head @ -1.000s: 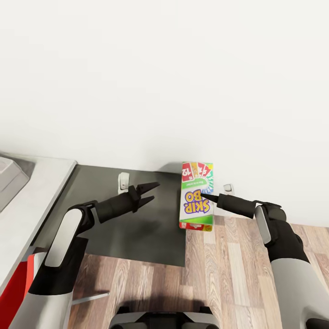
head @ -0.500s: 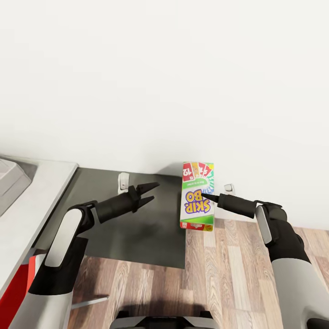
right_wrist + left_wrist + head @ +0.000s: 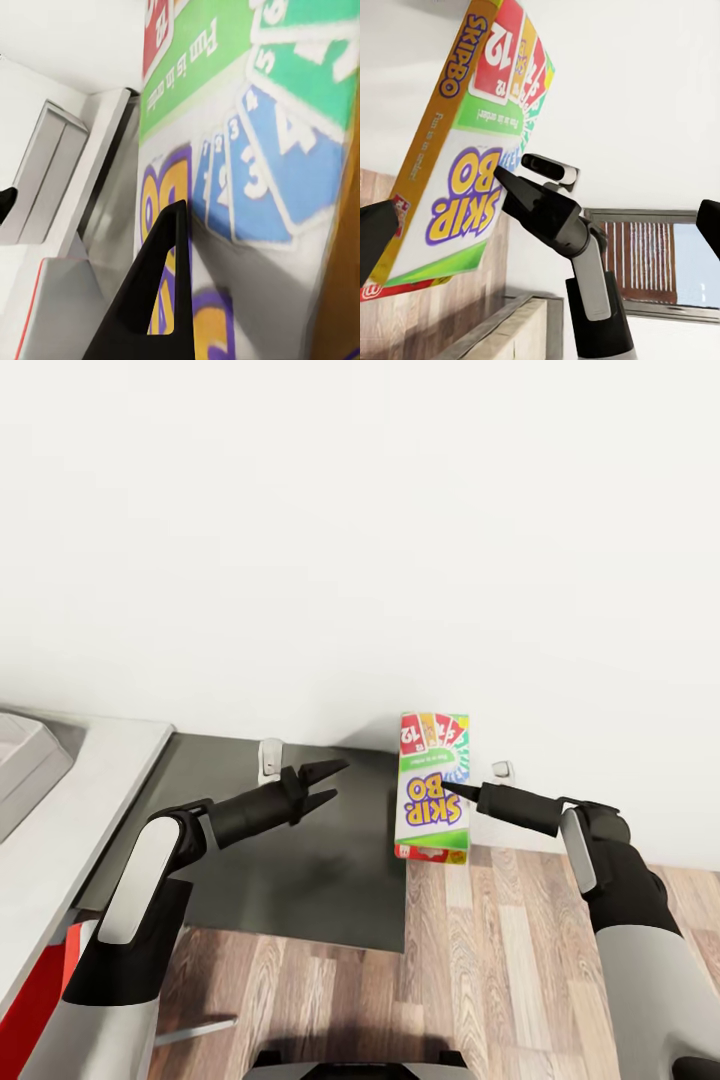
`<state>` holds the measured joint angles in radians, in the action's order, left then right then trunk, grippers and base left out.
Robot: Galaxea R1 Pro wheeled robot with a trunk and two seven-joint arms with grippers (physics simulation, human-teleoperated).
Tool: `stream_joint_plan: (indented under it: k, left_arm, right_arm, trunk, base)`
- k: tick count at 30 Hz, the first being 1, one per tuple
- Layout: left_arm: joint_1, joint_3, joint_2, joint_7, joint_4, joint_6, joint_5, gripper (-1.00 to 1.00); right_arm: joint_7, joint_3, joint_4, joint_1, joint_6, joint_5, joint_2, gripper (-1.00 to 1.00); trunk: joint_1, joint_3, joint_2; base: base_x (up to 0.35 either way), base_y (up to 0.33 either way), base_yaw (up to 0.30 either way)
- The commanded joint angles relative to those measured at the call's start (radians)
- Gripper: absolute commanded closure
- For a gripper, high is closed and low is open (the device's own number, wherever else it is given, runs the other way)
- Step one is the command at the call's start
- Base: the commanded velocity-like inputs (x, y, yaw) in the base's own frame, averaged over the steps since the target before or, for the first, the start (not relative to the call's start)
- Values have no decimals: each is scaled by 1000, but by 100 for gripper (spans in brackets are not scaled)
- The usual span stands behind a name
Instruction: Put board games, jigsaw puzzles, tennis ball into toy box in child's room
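Right claw [image 3: 447, 788] clamps the Skip-Bo box [image 3: 432, 787] above wood floor [image 3: 500, 950]; left claw [image 3: 328, 779] apart.

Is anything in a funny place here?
Yes: the Skip-Bo box is up in the air, upside down, pinched by the right hand over the floor, not in the toy box. The left hand is open and empty.

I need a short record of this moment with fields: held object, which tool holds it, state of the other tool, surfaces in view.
held object: Skip-Bo box, lifted off any surface
holding tool: right tool, shut on the box
other tool: left tool, open, holding nothing
surfaces: light-grey table top, dark-grey section, wood floor
toy box: corner at the left edge
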<state>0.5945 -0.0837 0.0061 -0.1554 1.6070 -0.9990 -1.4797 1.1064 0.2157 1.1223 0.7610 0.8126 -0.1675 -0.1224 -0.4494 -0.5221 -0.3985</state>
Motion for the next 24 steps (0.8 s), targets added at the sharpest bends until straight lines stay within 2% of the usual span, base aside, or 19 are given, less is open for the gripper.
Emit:
stream_joint_plan:
  k: [1,15,23,24]
  left_arm:
    - [1,-1,1,-10,1,-1,-10,-100]
    - [1,-1,3,-10,1,-1,-7,-100]
    - [1,0,3,-10,1,-1,-6,-100]
    - [1,0,3,-10,1,-1,-6,-100]
  right_arm:
    - [2,1,2,0,5,-1,0,100]
    - [7,1,20,-6,5,-1,0,100]
    - [61,29,32,-40,2,-27,0,100]
    - [86,43,36,-49,0,-37,0,100]
  trunk:
    - [-1,0,-2]
    - [-1,22,-2]
    - [-1,27,-2]
    - [-1,27,-2]
  base:
    - [0,0,0]
    - [0,0,7]
    - [0,0,12]
    - [0,0,3]
